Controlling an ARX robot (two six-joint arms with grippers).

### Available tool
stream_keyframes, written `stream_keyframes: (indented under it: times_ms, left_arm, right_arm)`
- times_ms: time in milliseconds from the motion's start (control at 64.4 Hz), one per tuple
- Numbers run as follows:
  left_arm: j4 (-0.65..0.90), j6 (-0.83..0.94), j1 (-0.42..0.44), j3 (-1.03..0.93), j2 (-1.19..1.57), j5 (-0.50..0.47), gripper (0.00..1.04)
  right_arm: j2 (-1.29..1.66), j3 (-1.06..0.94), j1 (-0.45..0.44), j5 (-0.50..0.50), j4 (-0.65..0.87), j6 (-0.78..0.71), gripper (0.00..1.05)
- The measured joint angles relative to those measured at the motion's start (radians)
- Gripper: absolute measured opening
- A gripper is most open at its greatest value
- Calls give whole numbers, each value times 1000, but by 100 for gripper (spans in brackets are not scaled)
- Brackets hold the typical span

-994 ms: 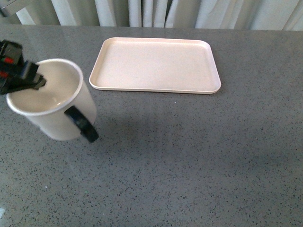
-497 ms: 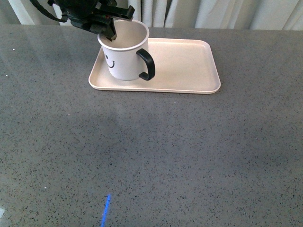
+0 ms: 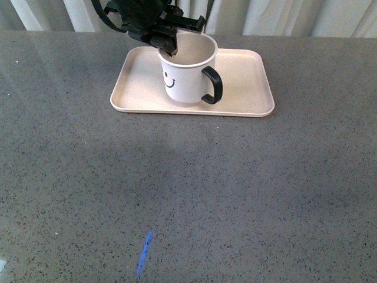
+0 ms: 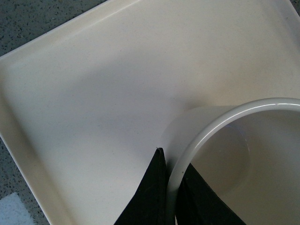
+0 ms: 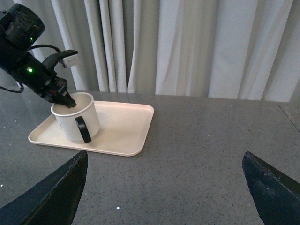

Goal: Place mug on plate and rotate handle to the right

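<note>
left tool (image 3: 168, 45) pinches smiley mug (image 3: 187, 76) rim | on plate (image 3: 250, 88) | handle (image 3: 214, 86) right | right tool (image 5: 164, 157) spread

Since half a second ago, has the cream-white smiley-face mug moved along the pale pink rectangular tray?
Yes. The cream-white smiley-face mug has shifted right, from the left end of the pale pink rectangular tray toward its middle.

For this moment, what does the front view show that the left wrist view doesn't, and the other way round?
Front view only: the smiley face on the mug, the handle on its right side, and the full outline of the plate. Left wrist view only: the left gripper close up, fingers pinching the rim, one inside, one outside. Both: the mug standing on the plate.
</note>
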Motion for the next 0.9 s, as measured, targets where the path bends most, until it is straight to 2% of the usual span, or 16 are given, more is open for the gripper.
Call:
stream_keyframes:
  times_ms: [901]
  left_arm:
    - [-59, 2, -17, 139, 109, -2, 2]
  right_arm:
    - [0, 0, 0, 0, 0, 0, 96]
